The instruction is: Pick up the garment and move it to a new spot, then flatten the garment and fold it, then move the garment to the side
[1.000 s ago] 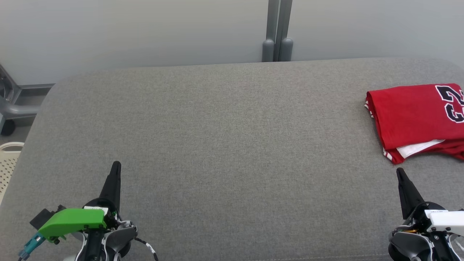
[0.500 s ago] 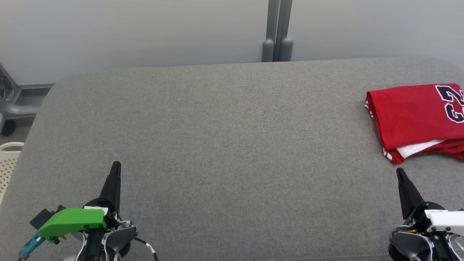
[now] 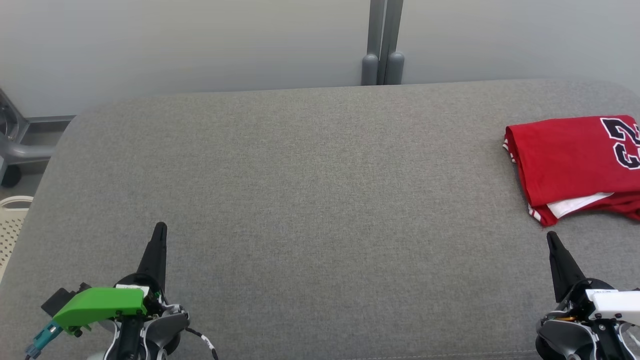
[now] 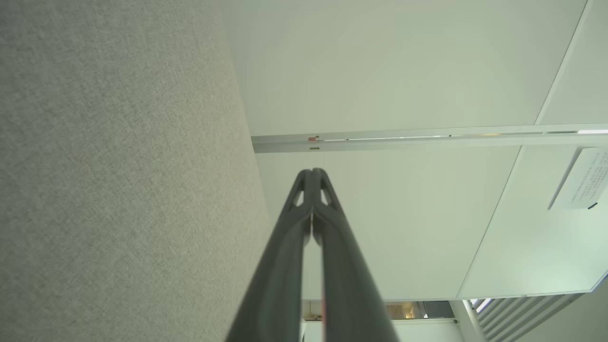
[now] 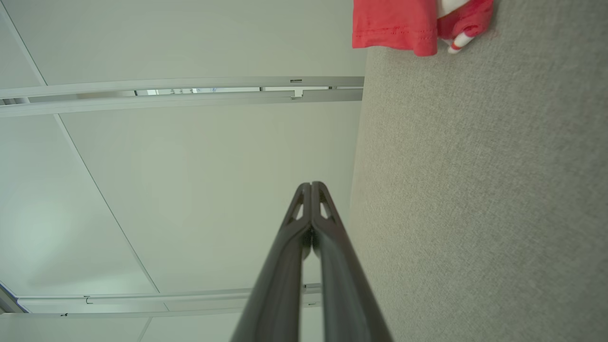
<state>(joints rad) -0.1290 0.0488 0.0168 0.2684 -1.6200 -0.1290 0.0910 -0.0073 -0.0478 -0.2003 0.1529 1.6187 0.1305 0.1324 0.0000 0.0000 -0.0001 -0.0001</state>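
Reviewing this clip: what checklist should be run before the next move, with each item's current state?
1. Red garment folded: ok, a flat stack with a white layer peeking out.
2. Garment at the side: ok, by the right edge of the grey surface.
3. Garment wholly on the surface: cannot tell, the head view cuts off its right part.
4. Left gripper shut and empty: ok.
5. Right gripper shut, empty, apart from the garment: ok.

Surroundings: wide grey woven-fabric padded surface (image 3: 310, 190), rounded far corners.
Backed by pale grey-white wall panels (image 3: 200, 45), joined at a grey metal upright post (image 3: 382, 45). A cream perforated plastic basket (image 3: 11, 225) and a grey tubular metal frame (image 3: 22, 150) with dark castor (image 3: 10, 176) are seen beyond its left edge.
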